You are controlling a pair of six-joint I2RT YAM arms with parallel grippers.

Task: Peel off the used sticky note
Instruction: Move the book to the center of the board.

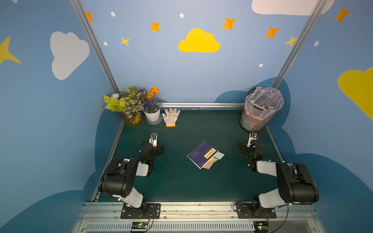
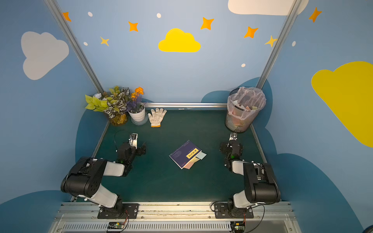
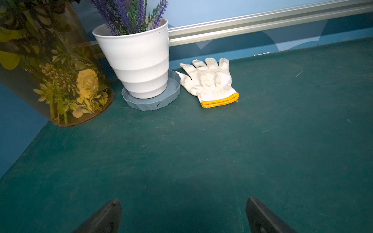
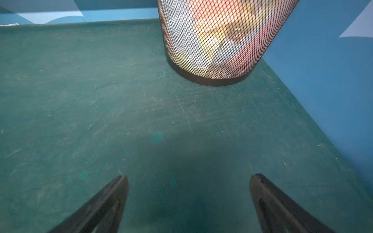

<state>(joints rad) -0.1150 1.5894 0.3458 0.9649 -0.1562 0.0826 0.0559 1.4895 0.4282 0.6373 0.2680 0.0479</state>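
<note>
Spanning the cell, green table [image 1: 181, 181] carries mesh bin [image 1: 262, 109] in far right corner, dark blue book [image 1: 198, 156] mid-table with pastel sticky notes [image 1: 219, 155] jutting toward right edge; left fingers [image 3: 107, 217] and right fingers [image 4: 107, 201] spread apart, holding nothing.

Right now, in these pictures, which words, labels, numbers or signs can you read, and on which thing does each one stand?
None reads clearly.
Yellow label on the dark blue book: dark characters, too blurred to read.
Book cover: pale lines of print, too small to read.
Blue saucer under the white pot: one small curly mark, no clear letter.
Sticky notes, glove, bin: no writing shows.
</note>
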